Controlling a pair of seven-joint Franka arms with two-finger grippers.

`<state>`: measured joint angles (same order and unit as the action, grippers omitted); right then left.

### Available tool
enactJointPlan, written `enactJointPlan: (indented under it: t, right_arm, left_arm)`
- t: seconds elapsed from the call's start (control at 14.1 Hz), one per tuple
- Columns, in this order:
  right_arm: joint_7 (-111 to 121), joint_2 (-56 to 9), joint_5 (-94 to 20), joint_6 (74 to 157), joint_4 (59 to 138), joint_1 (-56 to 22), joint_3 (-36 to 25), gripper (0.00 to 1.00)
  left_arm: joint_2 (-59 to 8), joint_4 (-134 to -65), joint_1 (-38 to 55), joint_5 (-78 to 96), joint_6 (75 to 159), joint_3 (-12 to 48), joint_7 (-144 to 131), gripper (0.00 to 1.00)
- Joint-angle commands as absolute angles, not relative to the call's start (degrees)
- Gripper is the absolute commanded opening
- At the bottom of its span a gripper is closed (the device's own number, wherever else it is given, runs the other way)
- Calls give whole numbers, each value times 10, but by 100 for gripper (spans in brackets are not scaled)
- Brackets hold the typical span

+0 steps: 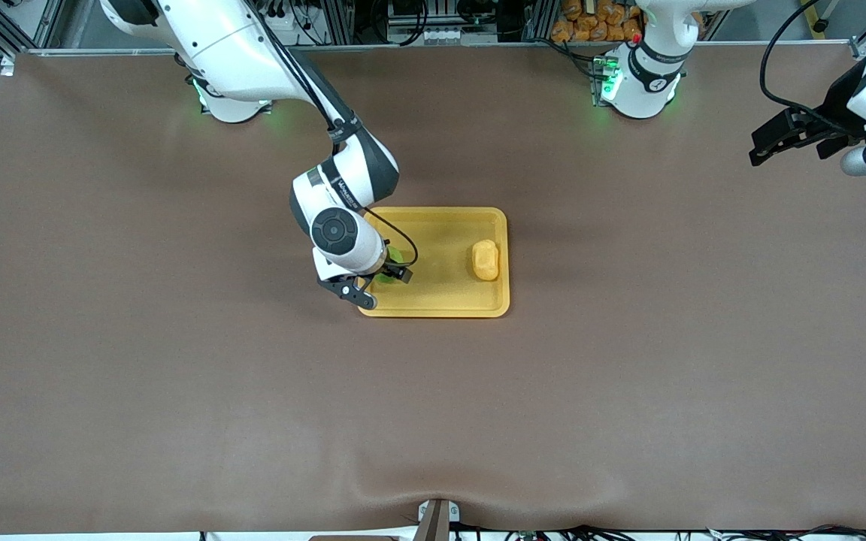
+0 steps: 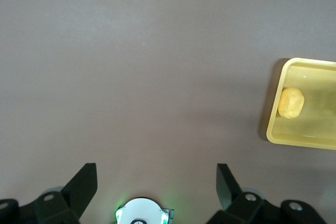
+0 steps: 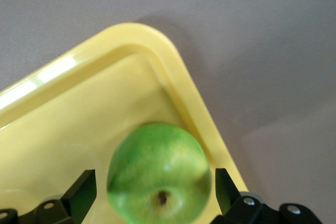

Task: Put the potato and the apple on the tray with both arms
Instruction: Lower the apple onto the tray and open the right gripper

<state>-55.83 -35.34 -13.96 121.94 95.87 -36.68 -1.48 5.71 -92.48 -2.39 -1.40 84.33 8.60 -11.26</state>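
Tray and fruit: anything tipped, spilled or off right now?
Nothing stands out. The potato lies in the tray, and the apple sits in it between the open right gripper. The left gripper waits open.

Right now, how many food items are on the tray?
2. The potato lies on the tray toward the left arm's end. The apple sits near the corner at the right arm's end, between the open right claw fingers.
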Motion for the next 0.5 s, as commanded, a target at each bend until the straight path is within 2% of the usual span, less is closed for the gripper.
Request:
enactJointPlan:
  t: [0.0,0.28,0.43]
  right_arm:
    - [-566,-340,-138,1131,907,-346,-13,100]
    - [-564,-327,-138,1100,875,-324,-16,100]
    - [-564,-327,-138,1058,843,-309,-16,100]
  left_arm:
    - [60,-928,-25,-8,841,88,-103,100]
    - [58,-925,-19,-10,846,95,-107,100]
    - [58,-926,-21,-10,847,98,-106,100]
